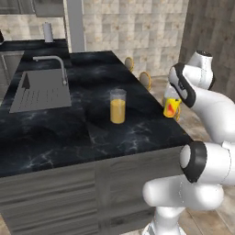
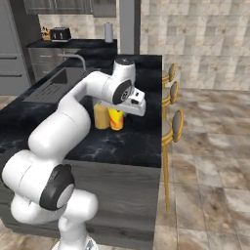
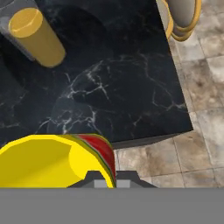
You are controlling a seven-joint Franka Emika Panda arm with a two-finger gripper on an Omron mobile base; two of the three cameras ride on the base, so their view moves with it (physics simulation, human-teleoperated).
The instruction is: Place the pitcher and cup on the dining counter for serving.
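Glossy black veined stone forms the dining counter (image 1: 137, 124) — clear glass-like pitcher (image 1: 118, 106), smooth bright cup (image 1: 170, 108), matt grey sink (image 1: 41, 89).

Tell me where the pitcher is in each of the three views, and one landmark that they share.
Left base view: the pitcher stands near the middle, on the black counter, right of the sink.
Right base view: pitcher left of center, partly behind the arm, beside the yellow cup.
Hand view: pitcher at the upper left.
Shared landmark: the counter's edge by the stools.
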